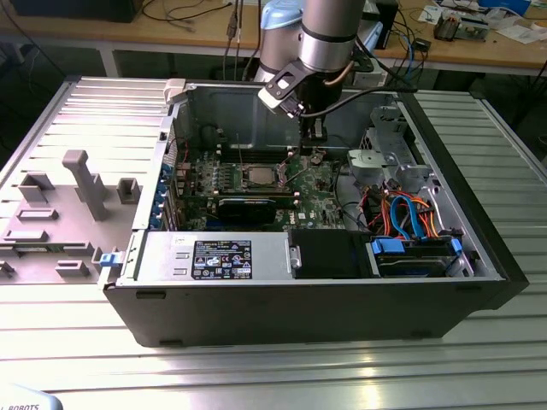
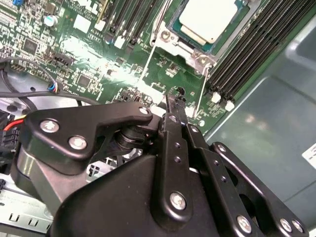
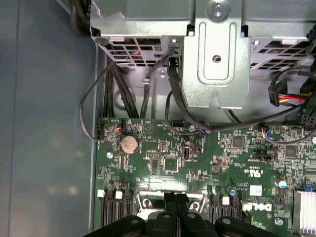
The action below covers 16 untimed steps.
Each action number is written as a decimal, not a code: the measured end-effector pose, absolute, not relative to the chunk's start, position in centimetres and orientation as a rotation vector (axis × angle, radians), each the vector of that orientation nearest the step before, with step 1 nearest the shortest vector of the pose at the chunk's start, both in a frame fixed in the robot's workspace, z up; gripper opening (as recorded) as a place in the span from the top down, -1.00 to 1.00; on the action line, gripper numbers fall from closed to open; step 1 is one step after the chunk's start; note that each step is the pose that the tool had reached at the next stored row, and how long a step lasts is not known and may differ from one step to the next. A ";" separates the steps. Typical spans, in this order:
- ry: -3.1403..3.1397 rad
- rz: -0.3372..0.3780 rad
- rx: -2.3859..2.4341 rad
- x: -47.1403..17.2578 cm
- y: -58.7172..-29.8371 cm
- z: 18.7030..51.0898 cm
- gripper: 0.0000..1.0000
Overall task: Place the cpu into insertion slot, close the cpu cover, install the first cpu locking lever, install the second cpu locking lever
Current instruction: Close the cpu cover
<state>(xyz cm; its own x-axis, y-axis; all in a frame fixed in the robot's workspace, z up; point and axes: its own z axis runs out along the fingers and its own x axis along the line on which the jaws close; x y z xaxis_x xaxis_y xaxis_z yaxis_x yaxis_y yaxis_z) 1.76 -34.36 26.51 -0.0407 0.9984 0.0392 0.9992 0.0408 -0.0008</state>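
Note:
The cpu (image 2: 207, 16) lies flat in the insertion slot (image 1: 259, 177) on the green motherboard, its dull silver top facing up. The silvery cpu cover (image 2: 191, 45) frames it. Two thin wire locking levers (image 2: 149, 61) (image 2: 203, 91) run from the socket's corners toward my gripper; I cannot tell whether they are latched. My gripper (image 2: 172, 101) hangs over the board just beyond the socket, between the lever ends, fingers pressed together with nothing in them. In the first wrist view the gripper (image 3: 174, 196) sits above the socket's metal edge (image 3: 148, 200). In the exterior view the gripper (image 1: 313, 135) is to the right of the cpu.
Long black memory slots (image 2: 247, 54) flank the socket on both sides. A metal drive cage (image 3: 212, 59) and black cables (image 3: 106, 94) stand past the board's edge. A black card (image 1: 248, 205), the power supply (image 1: 214, 256) and the case walls (image 1: 239, 107) hem in the board.

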 end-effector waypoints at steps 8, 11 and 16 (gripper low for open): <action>-2.245 -0.042 -2.156 1.8 -34.4 26.5 0.79; -2.245 -0.042 -2.156 1.8 -34.4 26.5 0.79; -2.245 -0.042 -2.156 2.1 -34.4 26.5 0.79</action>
